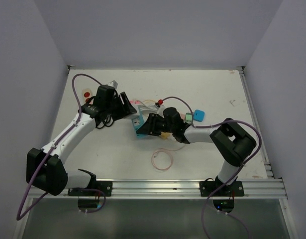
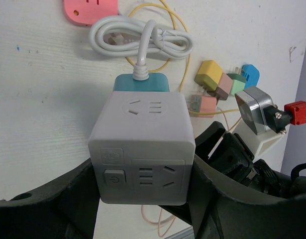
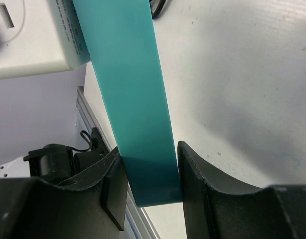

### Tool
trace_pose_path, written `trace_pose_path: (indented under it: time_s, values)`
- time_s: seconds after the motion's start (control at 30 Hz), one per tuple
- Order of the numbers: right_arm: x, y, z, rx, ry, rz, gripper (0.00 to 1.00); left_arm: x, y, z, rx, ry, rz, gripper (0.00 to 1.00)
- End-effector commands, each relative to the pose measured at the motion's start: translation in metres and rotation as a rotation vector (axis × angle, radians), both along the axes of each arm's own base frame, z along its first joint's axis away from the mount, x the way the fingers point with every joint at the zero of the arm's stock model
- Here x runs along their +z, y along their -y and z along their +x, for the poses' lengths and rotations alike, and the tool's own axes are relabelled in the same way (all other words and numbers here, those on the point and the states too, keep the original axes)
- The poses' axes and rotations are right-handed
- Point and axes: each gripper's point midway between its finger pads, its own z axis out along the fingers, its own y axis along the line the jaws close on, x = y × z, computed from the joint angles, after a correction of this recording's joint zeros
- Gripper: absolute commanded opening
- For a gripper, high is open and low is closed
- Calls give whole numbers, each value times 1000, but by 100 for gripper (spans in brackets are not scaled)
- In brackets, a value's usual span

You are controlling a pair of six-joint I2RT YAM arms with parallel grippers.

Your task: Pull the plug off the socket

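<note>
Teal socket (image 2: 141,82) against white cube plug (image 2: 142,149)

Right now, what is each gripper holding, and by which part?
The left gripper clamps the white cube plug by opposite side faces; the right gripper pinches the teal socket across its sides, near its end.

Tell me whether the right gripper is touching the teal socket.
Touching. The right wrist view shows both pads of the right gripper pressed against the socket, one per side, no gap.
</note>
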Motion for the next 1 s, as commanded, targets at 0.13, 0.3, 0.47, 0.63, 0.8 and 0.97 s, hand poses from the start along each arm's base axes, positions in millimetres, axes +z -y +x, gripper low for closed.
trace_pose_path:
  time_s: [0.13, 0.3, 0.47, 0.63, 0.8, 0.97]
  values:
    - [-90, 97, 9, -339, -291, -356, 0, 37, 5, 7, 117, 243, 86, 0]
    - [-107, 104, 4, -359, -322, -405, 0, 38, 28, 3, 86, 232, 116, 0]
    - [-128, 121, -8, -376, -352, -451, 0, 68, 22, 8, 76, 238, 103, 0]
    - [-128, 126, -8, -364, -336, -430, 0, 71, -35, 30, 149, 225, 100, 0]
    - [-112, 121, -3, -358, -315, -405, 0, 38, -39, 29, 138, 145, 38, 0]
    - [-100, 124, 6, -381, -300, -448, 0, 31, -35, 27, 186, 159, 90, 0]
